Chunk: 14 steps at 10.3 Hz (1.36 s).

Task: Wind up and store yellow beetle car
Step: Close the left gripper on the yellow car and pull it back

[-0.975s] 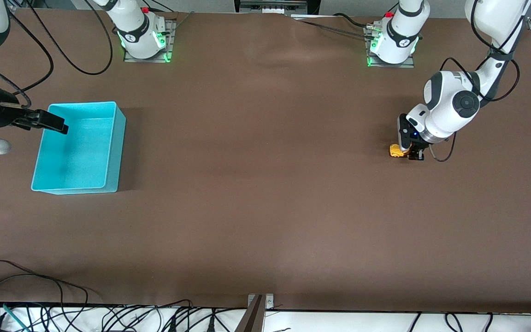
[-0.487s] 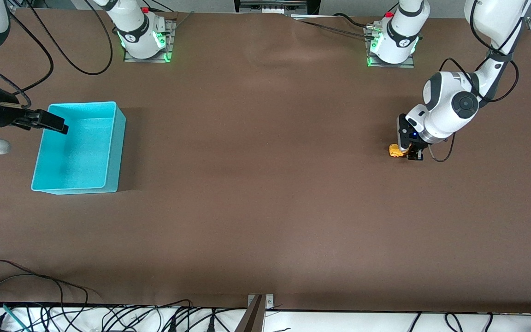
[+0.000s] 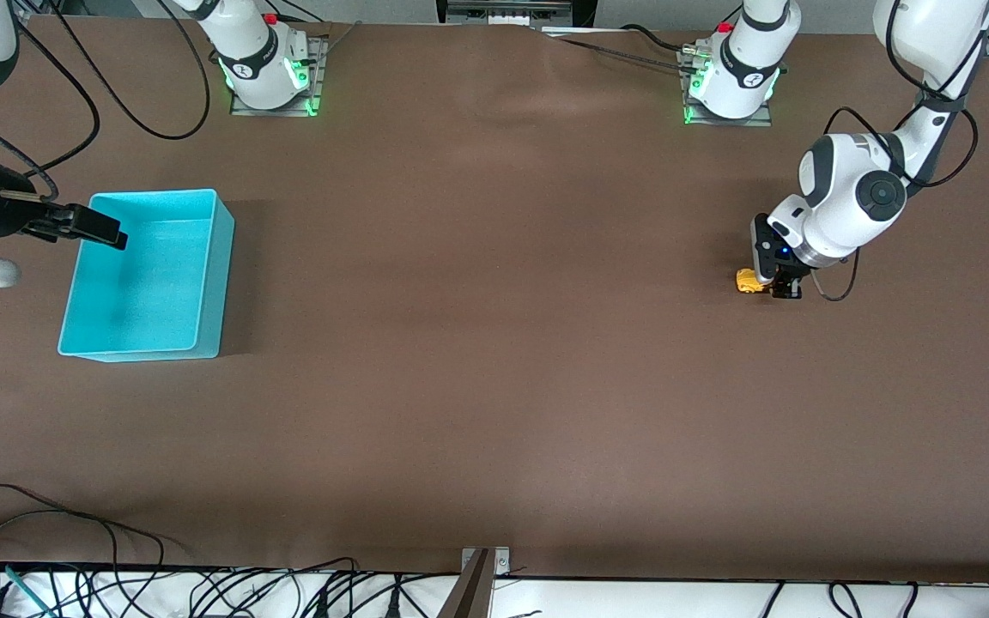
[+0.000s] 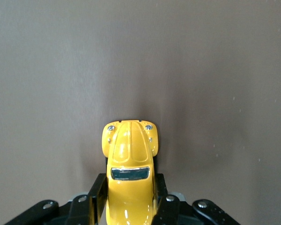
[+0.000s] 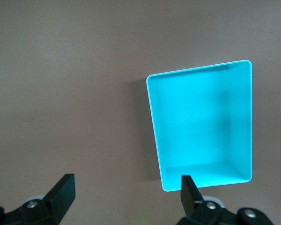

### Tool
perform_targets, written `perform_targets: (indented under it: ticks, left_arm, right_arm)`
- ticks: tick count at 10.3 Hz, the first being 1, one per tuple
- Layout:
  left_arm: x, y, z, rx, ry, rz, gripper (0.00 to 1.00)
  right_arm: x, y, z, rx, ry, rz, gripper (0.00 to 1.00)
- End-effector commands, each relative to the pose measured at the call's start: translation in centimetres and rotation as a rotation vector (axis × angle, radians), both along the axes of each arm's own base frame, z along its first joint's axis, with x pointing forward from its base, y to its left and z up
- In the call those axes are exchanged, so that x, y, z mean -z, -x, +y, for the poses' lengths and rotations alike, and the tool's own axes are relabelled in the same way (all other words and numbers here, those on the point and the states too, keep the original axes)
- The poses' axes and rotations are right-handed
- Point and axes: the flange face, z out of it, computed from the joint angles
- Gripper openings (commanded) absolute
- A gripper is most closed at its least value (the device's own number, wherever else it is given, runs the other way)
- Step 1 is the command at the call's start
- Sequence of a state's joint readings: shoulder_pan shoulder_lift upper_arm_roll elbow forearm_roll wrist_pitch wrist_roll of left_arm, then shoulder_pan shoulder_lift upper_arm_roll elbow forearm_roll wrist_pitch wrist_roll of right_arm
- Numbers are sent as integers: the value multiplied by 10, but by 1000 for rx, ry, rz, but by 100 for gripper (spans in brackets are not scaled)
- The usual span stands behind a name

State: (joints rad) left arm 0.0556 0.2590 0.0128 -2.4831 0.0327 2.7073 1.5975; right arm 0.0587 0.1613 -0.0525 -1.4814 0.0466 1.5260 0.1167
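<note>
The yellow beetle car [image 3: 747,281] sits on the brown counter [image 3: 494,360] at the left arm's end, at about 3 o'clock in the front view, pinched between the jaws of the left gripper [image 3: 785,288]. In the left wrist view the fingers [image 4: 97,192] press on both flanks at the car's rear half, so the car [image 4: 129,168] juts straight out from the jaws, nose leading. Its long axis runs along the counter's length, nose toward 9 o'clock, toward the turquoise bin [image 3: 218,283], which stands well apart at the right arm's end. A pull-back to wind would, I judge, run toward 3 o'clock. The right gripper [image 3: 93,225] waits with jaws spread over the bin's rim [image 5: 199,70].
</note>
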Motion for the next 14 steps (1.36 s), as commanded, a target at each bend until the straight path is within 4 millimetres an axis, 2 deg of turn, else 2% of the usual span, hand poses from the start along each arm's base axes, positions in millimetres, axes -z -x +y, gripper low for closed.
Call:
perform_targets:
  ticks: [1, 2, 4, 5, 7, 9, 13, 14]
  left_arm:
    - [34, 11, 31, 43, -8, 70, 0]
    - [37, 11, 50, 47, -18, 75, 0]
    - [38, 9, 73, 54, -28, 69, 0]
    - [43, 14, 91, 22, -35, 66, 0]
    - [50, 20, 112, 5, -49, 62, 0]
    - [50, 17, 121, 11, -51, 56, 0]
    - [49, 15, 122, -50, -34, 43, 0]
    - [47, 14, 122, -50, -35, 38, 7]
  right_arm:
    - [-2, 2, 1, 1, -19, 3, 100]
    - [-2, 3, 1, 1, -19, 4, 100]
    - [-1, 3, 1, 1, -19, 6, 100]
    - [-1, 3, 1, 1, -19, 6, 100]
    - [-1, 3, 1, 1, -19, 6, 100]
    - [-1, 3, 1, 1, -19, 6, 100]
    - [-1, 3, 0, 2, -19, 6, 100]
    - [-1, 3, 1, 1, -19, 6, 100]
